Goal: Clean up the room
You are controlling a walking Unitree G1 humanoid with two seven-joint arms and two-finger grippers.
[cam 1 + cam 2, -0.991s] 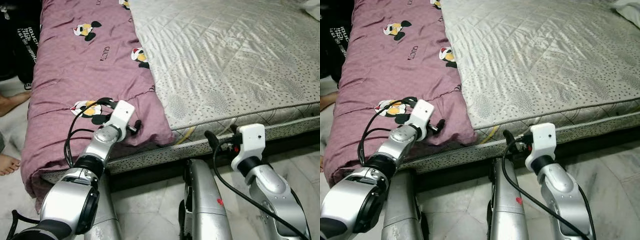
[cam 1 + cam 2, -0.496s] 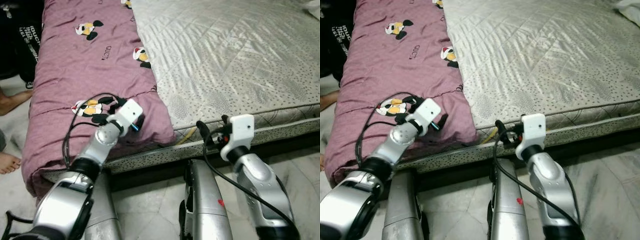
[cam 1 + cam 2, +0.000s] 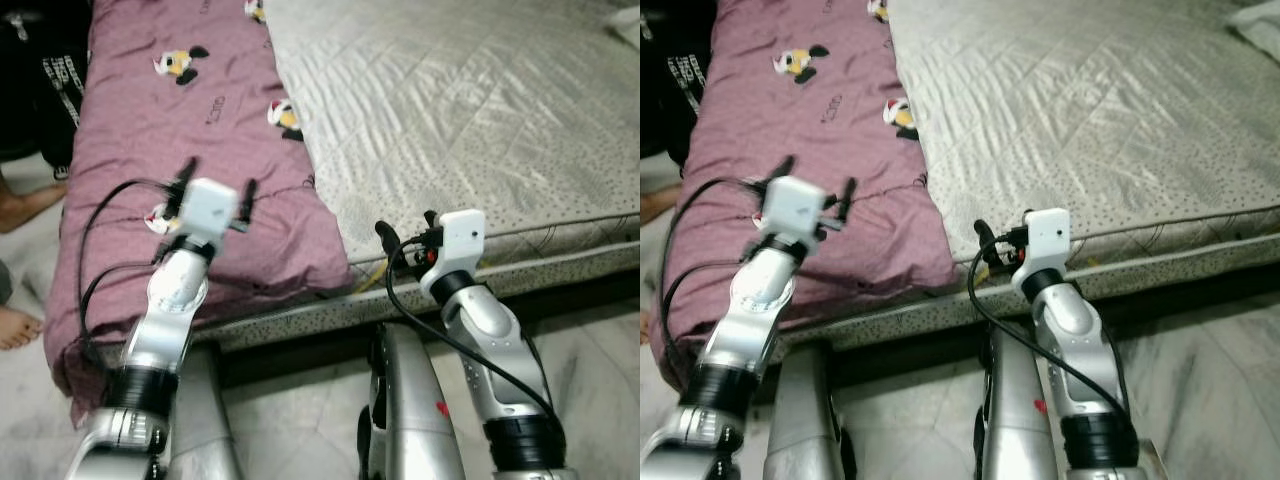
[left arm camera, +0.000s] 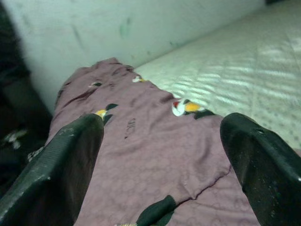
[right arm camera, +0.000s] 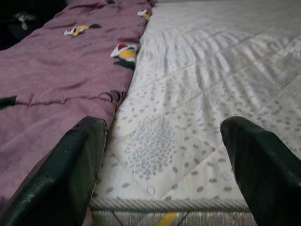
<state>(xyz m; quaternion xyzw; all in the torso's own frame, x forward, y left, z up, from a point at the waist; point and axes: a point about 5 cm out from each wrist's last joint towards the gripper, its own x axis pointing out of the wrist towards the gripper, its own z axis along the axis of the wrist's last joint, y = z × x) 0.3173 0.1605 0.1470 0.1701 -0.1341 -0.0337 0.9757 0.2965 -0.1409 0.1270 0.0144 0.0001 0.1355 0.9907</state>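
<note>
Mauve quilted blanket with cartoon-mouse prints, folded in a long strip along the left side of a pale grey quilted mattress, near end draped over the mattress corner. Left gripper raised above the near end of that blanket, black fingers spread apart and holding nothing, silver arm rising beneath with a black cable looping beside it. Right gripper at the near edge of the mattress, just right of the blanket's corner, fingers splayed and empty. Bare feet of a person on the tiled floor left of the blanket. Grey marbled floor tiles below the mattress edge.

Same layout from the right eye: blanket on the left of the mattress, left gripper over the blanket, right gripper against the piped mattress edge.

From the left wrist: two black fingers wide apart, blanket between and beyond them, pale wall behind, mattress alongside.

From the right wrist: black fingers parted, nothing gripped, mattress between them, blanket bordering it.
</note>
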